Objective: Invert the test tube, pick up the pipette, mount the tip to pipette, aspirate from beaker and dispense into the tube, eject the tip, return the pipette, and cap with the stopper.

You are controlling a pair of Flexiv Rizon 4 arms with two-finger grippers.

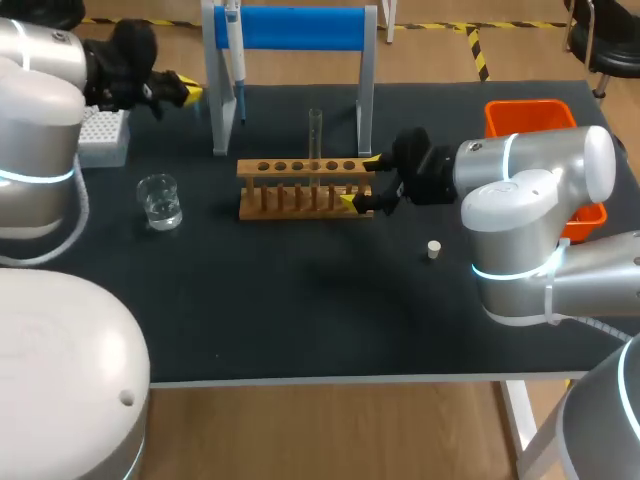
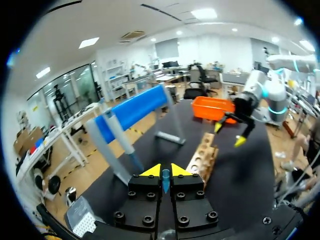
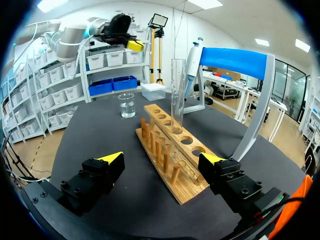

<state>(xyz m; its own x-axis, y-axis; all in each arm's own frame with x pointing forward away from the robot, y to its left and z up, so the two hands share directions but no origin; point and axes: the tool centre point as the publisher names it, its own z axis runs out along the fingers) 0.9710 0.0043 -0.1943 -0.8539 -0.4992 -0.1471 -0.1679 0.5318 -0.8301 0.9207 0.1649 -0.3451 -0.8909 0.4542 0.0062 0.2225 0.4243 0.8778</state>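
A clear test tube (image 1: 315, 133) (image 3: 177, 95) stands upright in the wooden rack (image 1: 300, 186) (image 3: 172, 165). My right gripper (image 1: 362, 181) (image 3: 165, 160) is open, its fingers on either side of the rack's right end without touching it. My left gripper (image 1: 188, 92) (image 2: 163, 172) hovers at the back left near the tip box (image 1: 101, 134), shut on a small blue pipette tip (image 2: 165, 181). The pipette (image 1: 233, 45) (image 2: 121, 137) (image 3: 193, 56) hangs on the blue-topped stand (image 1: 300, 28). A glass beaker (image 1: 160, 201) (image 3: 127, 105) with liquid sits left of the rack. The white stopper (image 1: 433, 249) lies on the mat to the right.
An orange bin (image 1: 530, 116) (image 2: 212, 107) sits at the back right behind my right arm. The stand's grey legs (image 1: 366, 95) rise just behind the rack. Dark mat stretches in front of the rack to the table's front edge (image 1: 330, 378).
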